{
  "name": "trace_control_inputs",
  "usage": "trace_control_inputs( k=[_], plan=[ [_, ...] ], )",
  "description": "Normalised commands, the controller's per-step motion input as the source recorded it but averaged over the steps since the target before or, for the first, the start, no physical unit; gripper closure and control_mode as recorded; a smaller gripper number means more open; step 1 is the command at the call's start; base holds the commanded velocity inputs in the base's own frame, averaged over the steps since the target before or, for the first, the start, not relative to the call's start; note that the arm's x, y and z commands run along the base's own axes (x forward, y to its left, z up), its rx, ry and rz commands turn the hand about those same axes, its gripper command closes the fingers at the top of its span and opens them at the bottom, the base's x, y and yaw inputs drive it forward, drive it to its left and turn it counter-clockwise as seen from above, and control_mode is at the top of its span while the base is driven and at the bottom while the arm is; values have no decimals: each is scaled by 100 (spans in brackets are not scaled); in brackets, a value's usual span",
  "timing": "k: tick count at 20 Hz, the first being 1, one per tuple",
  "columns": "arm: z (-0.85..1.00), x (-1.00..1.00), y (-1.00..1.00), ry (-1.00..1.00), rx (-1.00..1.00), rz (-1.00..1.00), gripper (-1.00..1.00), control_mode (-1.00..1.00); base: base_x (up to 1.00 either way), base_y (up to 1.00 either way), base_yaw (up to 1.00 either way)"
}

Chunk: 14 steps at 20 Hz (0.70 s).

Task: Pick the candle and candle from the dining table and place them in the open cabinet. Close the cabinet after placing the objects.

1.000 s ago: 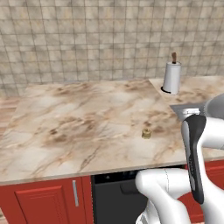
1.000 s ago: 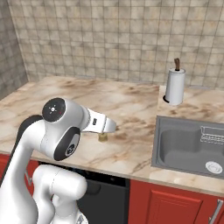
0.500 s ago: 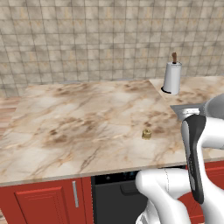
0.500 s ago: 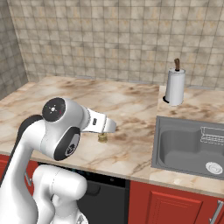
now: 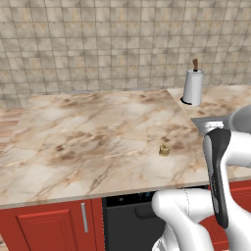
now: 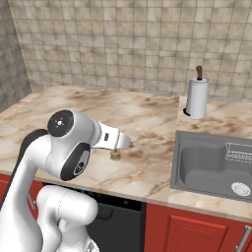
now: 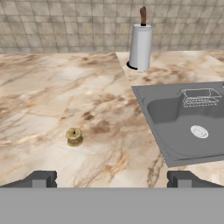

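A squat brass-gold candle (image 5: pixel 164 150) (image 6: pixel 115 155) (image 7: pixel 74 136) stands upright on the beige-brown marbled dining table (image 5: pixel 88 142) (image 6: pixel 142 118) (image 7: pixel 39 96), near its front edge. In the hand view my gripper (image 7: pixel 111 180) is open, its dark fingertips (image 7: pixel 41 179) set wide apart with nothing between them. It hovers short of the candle, which lies ahead and to the left. The white arm partly covers the candle in the right base view. The cabinet is out of view.
A white paper-towel roll (image 5: pixel 193 87) (image 6: pixel 197 97) (image 7: pixel 141 47) with a brown tip stands at the back by the tiled wall. A grey sink (image 5: pixel 211 120) (image 6: pixel 216 165) (image 7: pixel 188 118) lies to the candle's right. Low red cupboards (image 5: pixel 49 225) and a dark appliance front (image 5: pixel 127 220) sit below.
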Motion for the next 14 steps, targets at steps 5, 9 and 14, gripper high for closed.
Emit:
trace_control_inputs(
  k=[5, 9, 14],
  plan=[
    [0, 0, -1, 0, 0, 0, -100, -100, 0, 0, 0],
    [3, -4, -8, 0, 5, 5, -100, -100, 0, 0, 0],
    [3, -10, -11, 0, 9, 31, -100, -100, 0, 0, 0]
  ],
)
